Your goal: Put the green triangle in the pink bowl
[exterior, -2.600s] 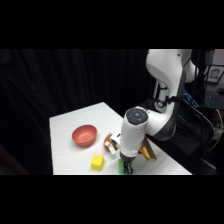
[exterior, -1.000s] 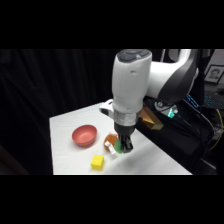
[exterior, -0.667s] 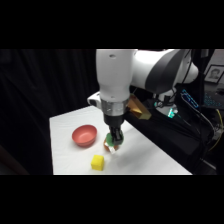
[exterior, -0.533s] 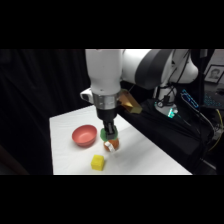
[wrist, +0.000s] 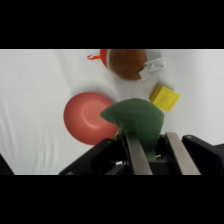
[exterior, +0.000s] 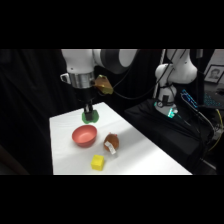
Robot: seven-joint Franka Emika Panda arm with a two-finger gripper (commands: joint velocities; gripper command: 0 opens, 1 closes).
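Observation:
My gripper [exterior: 90,114] hangs above the table with the green triangle [exterior: 90,117] shut between its fingers. It sits just behind and above the pink bowl [exterior: 84,135], which stands on the white table. In the wrist view the green triangle [wrist: 135,119] fills the centre, held in my gripper [wrist: 150,150], and overlaps the right rim of the pink bowl [wrist: 87,118] below it. The bowl holds nothing.
A brown-and-white object [exterior: 111,143] lies right of the bowl and a yellow cube [exterior: 98,162] sits near the table's front edge [exterior: 120,172]. In the wrist view the brown-and-white object [wrist: 129,64] and yellow cube [wrist: 165,97] lie beyond the bowl. Dark equipment stands right of the table.
The arm lifted the green triangle off the table and carried it left and back, from beside the yellow cube to above the bowl's far side.

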